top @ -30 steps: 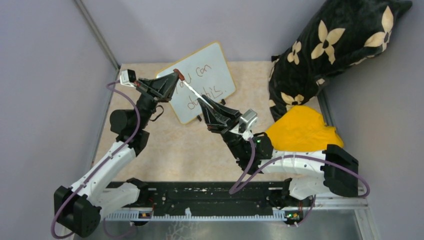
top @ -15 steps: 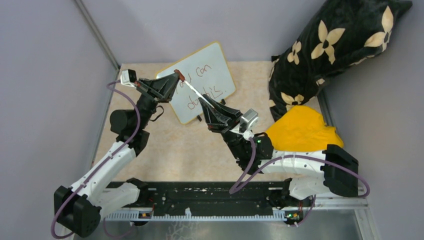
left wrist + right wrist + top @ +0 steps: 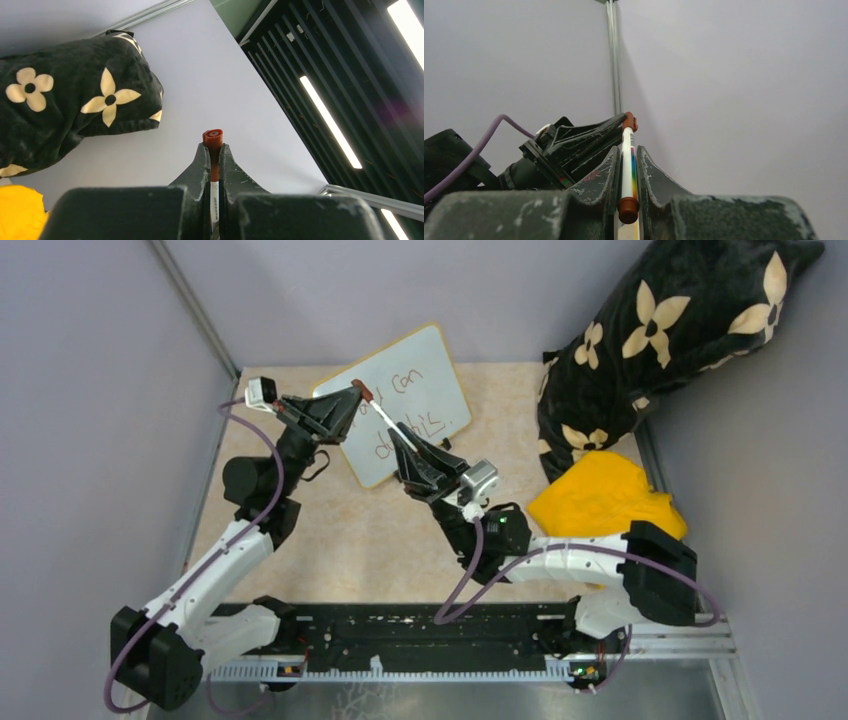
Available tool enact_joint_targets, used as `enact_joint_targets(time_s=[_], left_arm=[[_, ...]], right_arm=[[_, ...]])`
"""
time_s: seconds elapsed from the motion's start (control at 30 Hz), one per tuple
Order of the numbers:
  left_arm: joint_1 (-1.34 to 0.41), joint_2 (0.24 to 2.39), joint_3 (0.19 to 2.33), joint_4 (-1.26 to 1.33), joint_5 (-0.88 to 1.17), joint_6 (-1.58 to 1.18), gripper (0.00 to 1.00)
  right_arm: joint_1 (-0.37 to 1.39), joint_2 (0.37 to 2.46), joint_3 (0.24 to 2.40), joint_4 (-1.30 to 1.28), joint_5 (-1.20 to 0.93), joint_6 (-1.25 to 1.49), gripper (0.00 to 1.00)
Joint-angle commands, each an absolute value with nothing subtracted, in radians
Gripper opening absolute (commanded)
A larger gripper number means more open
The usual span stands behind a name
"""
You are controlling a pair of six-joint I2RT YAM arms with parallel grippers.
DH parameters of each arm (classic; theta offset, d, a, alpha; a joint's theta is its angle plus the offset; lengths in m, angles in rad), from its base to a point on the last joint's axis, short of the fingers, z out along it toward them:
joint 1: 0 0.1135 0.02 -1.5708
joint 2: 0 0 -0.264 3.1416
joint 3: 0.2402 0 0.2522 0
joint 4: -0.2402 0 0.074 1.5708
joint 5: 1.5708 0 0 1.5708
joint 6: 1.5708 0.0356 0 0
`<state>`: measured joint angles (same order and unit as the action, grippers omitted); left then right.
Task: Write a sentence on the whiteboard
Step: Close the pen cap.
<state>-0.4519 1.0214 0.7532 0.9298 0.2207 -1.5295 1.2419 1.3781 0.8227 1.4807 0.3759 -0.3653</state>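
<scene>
Both pairs of fingers pinch one marker (image 3: 378, 412). The left gripper (image 3: 352, 393) clamps its red-brown cap and the right gripper (image 3: 397, 432) its white barrel, so it spans straight between them. Both arms bend inward, fingertips facing. Behind the fingers the whiteboard (image 3: 440, 365) sits with its long axis diagonal; its sentence (image 3: 408, 388) reads "you can", the lower line partly hidden.

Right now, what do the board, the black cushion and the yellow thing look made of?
Board: glossy white face, thin tan frame, wood or plastic unclear.
Cushion: plush black fabric, cream flower print, slumped shape.
Yellow thing: matte cloth, soft folds.
</scene>
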Motion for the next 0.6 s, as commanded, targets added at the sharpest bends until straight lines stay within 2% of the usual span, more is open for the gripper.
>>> enact_joint_targets(time_s=[0.0, 0.27, 0.57], left_arm=[[-0.472, 1.031, 0.782, 0.981, 0.247, -1.528, 0.00], [-0.498, 1.070, 0.829, 0.982, 0.241, -1.502, 0.00], [-0.532, 1.078, 0.870, 0.931, 0.372, -1.410, 0.00]], right_arm=[[1.249, 1.438, 0.895, 1.607, 0.396, -0.468, 0.00], [1.249, 1.538, 0.976, 1.700, 0.383, -0.581, 0.00], [1.249, 1.543, 0.973, 1.681, 0.371, -0.591, 0.00]])
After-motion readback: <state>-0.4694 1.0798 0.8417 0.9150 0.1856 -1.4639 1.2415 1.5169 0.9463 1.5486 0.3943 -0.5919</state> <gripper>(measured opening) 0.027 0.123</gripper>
